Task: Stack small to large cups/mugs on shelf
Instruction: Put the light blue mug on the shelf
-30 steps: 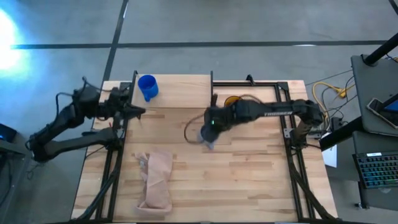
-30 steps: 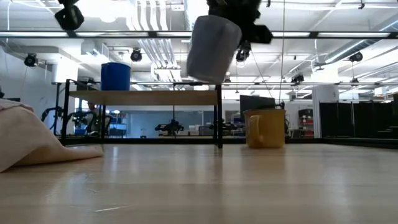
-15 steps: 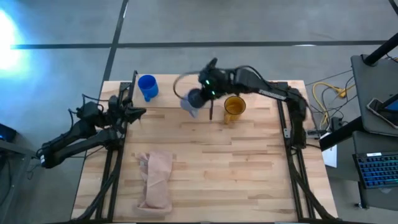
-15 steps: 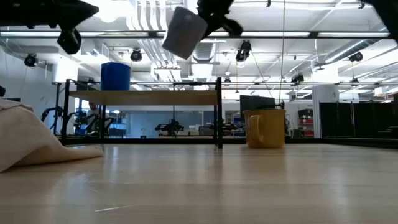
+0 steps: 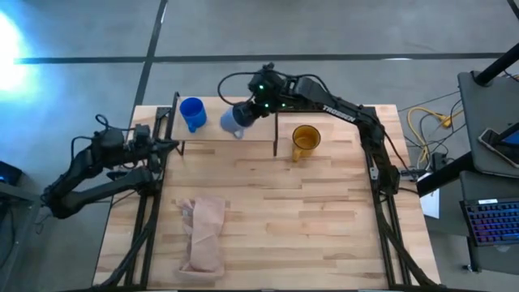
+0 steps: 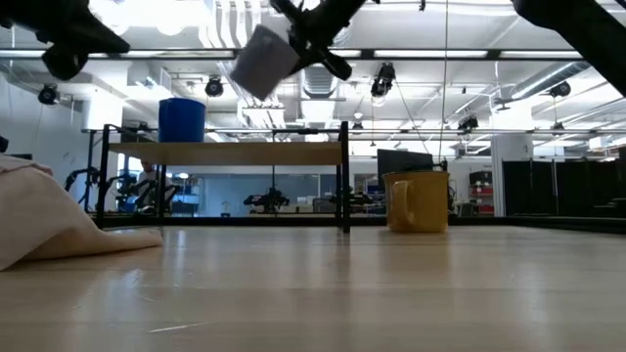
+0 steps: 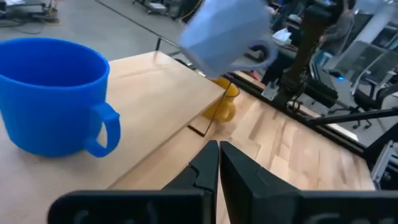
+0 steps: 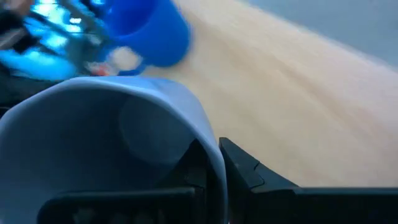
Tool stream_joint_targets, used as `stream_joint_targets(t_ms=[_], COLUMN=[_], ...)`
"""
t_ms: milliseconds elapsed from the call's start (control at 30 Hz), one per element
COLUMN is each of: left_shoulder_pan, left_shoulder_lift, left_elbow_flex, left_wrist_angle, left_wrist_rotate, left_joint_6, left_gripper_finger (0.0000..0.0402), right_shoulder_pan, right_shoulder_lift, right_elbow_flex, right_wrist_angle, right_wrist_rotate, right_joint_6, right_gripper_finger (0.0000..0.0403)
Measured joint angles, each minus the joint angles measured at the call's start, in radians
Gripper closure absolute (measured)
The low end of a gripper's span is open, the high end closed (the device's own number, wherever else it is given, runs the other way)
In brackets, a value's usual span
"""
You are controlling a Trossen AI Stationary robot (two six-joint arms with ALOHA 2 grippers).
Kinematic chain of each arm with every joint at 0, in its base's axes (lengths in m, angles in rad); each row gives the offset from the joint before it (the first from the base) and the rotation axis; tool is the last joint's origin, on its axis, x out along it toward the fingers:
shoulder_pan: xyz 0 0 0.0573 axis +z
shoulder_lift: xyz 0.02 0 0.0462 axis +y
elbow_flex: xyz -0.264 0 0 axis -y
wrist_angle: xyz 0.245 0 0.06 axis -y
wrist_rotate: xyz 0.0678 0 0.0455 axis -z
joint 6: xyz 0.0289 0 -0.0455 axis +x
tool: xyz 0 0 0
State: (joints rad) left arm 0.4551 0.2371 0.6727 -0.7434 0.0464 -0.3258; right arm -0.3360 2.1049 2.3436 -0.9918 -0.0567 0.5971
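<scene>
Grey floor [image 5: 340, 32], bright ceiling lights [image 6: 235, 20]

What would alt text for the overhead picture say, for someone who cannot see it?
From above, the right gripper holds a grey-blue mug over a pale wooden shelf at the table's far edge, beside a small bright blue mug standing on it. An amber-yellow mug stands on the table, a beige cloth lies nearer, and the left gripper waits at the left.
</scene>
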Motion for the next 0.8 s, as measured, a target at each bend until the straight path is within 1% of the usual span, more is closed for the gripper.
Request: stream_joint_targets(t_ms=[100, 167, 300, 367, 533, 667, 800], left_shoulder_pan=[-0.001, -0.001, 0.000, -0.001, -0.001, -0.001, 0.000], left_shoulder_lift=[0.042, 0.083, 0.184, 0.239, 0.342, 0.435, 0.527], left_elbow_flex=[0.018, 0.022, 0.035, 0.060, 0.174, 0.299, 0.396], left_wrist_angle=[-0.018, -0.026, -0.036, -0.028, 0.005, 0.014, -0.009], left_wrist_rotate=[0.000, 0.001, 0.022, 0.027, 0.027, 0.014, -0.002], left_joint_6=[0.001, 0.002, 0.036, 0.052, 0.123, 0.159, 0.195], left_gripper_finger=[0.0402, 0.0402, 0.0402, 0.0402, 0.0402, 0.0402, 0.0402], right_shoulder_pan=[0.007, 0.005, 0.000, -0.007, -0.023, -0.038, -0.062], right_shoulder_lift=[-0.007, -0.011, 0.004, 0.010, 0.022, 0.026, 0.027], right_elbow_flex=[0.013, 0.013, 0.013, 0.010, 0.010, 0.009, 0.009], right_wrist_angle=[-0.003, -0.006, -0.075, -0.119, -0.171, -0.163, -0.163], right_wrist_rotate=[0.002, 0.041, 0.147, 0.177, 0.196, 0.200, 0.194], right_joint_6=[-0.004, -0.015, -0.048, -0.060, -0.078, -0.078, -0.077], right_gripper_finger=[0.0389, 0.0389, 0.0389, 0.0389, 0.0389, 0.0389, 0.0389])
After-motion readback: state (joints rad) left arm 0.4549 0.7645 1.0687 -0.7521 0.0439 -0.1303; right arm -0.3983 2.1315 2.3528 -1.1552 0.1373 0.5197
